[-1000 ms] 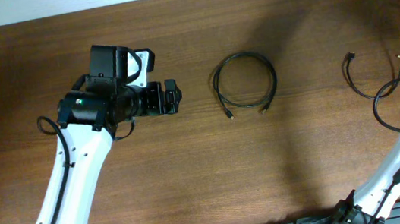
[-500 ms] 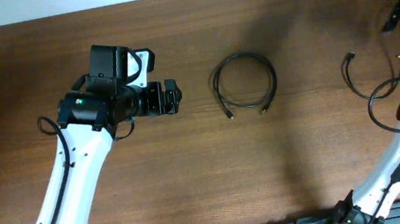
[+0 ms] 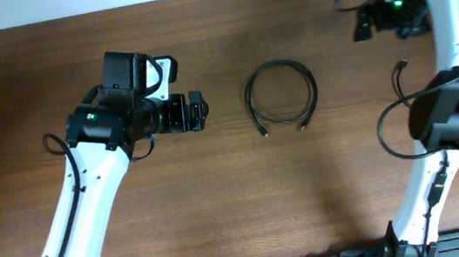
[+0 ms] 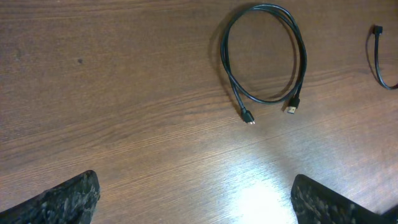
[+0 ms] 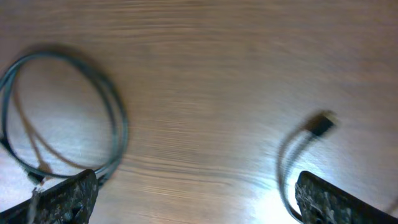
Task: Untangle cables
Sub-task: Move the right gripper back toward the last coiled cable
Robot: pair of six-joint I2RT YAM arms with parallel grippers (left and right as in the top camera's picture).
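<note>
From overhead, a thin black cable coiled in a loose ring [image 3: 278, 63] lies flat near the middle of the brown wooden table [image 3: 221, 200], its two small plug ends side by side at the ring's lower edge. The left gripper [image 3: 197, 112] sits just left of the ring, apart from it. A second thin black cord with a small plug tip [image 3: 399, 86] lies well to the right, running under the white right arm. The right gripper [image 3: 363, 22] hangs near the table's far right edge, above that cord.

In the left wrist view, the left gripper [image 4: 194, 186] has its dark fingers [image 4: 68, 199] spread wide with nothing between them. The coiled cable [image 4: 304, 62] lies ahead on the wood, and the second cord [image 4: 376, 50] shows at the right edge.

The right wrist view is blurred. The right gripper [image 5: 198, 186] appears spread wide and empty, with the coiled cable [image 5: 118, 118] ahead to the left and the second cord's plug [image 5: 320, 124] to the right.
</note>
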